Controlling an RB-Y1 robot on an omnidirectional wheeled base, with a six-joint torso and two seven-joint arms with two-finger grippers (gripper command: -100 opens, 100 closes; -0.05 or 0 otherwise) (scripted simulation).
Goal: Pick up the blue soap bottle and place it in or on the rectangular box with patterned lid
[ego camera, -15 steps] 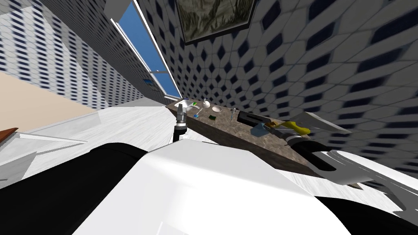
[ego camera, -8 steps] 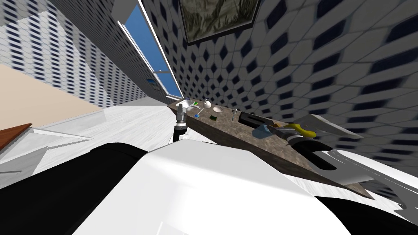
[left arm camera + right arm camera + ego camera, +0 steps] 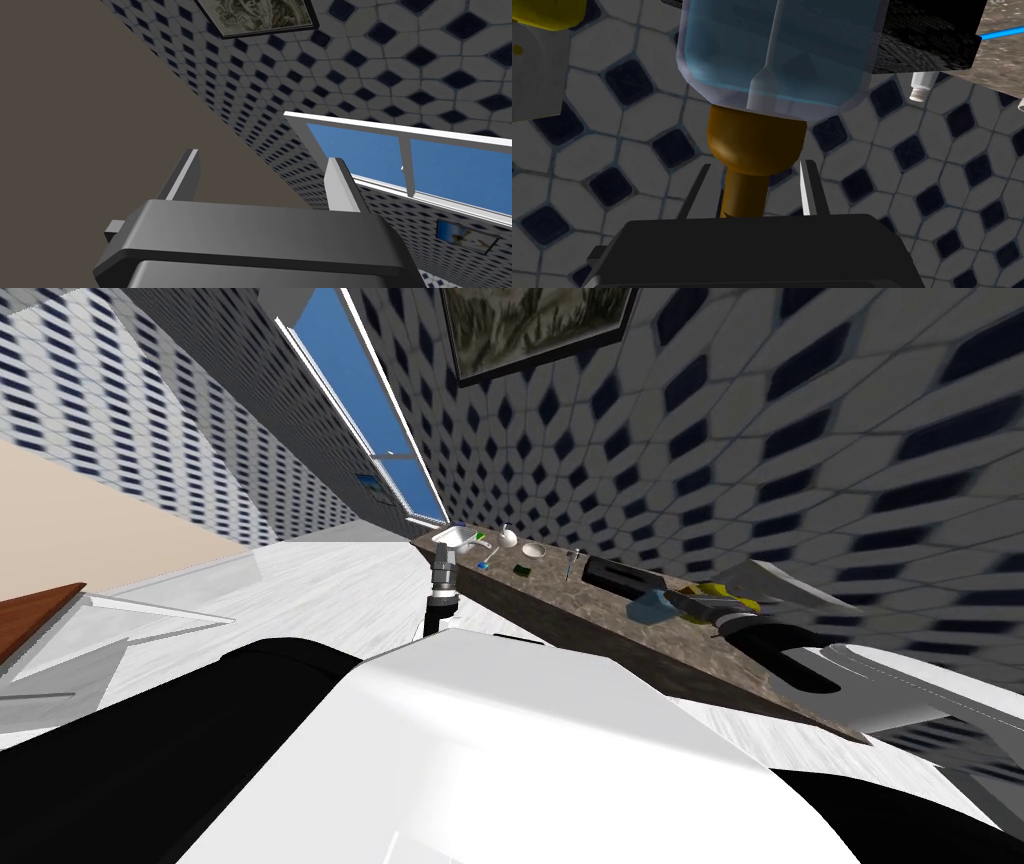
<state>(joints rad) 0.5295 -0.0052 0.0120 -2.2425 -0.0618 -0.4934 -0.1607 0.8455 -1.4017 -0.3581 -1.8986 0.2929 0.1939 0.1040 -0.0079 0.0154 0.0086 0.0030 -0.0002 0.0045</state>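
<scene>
Blue translucent soap bottle (image 3: 777, 50) with a brown pump cap: held by the right gripper (image 3: 755, 167), cap end toward the gripper's dark body. The two thin grey fingers (image 3: 810, 190) stand narrow, one on each side of the brown pump, with their tips against its wider collar. They are clamped on it.

Location: the soap bottle is over the marbled brown countertop (image 3: 590, 610), at the end nearer the robot and close to the blue-and-white tiled wall (image 3: 800, 438). Whether its base touches the counter cannot be told.

Neighbours:
- A black rectangular box (image 3: 620, 576) with a finely textured top sits just beside the bottle, on the sink side. In the right wrist view its corner shows directly behind the bottle's shoulder.
- A yellow rounded object (image 3: 730, 596) lies on the bottle's other side, near it but apart, atop a light grey block (image 3: 532, 75).

Farther along the counter, well apart from the bottle:
- a small chrome upright fitting (image 3: 572, 560)
- a dark green item (image 3: 521, 572)
- a white bowl (image 3: 533, 551)
- a chrome faucet (image 3: 482, 547)
- a white sink (image 3: 452, 535)

The left gripper (image 3: 441, 553) is raised in front of the chest, off the counter's front edge near the sink, with its fingers apart.
</scene>
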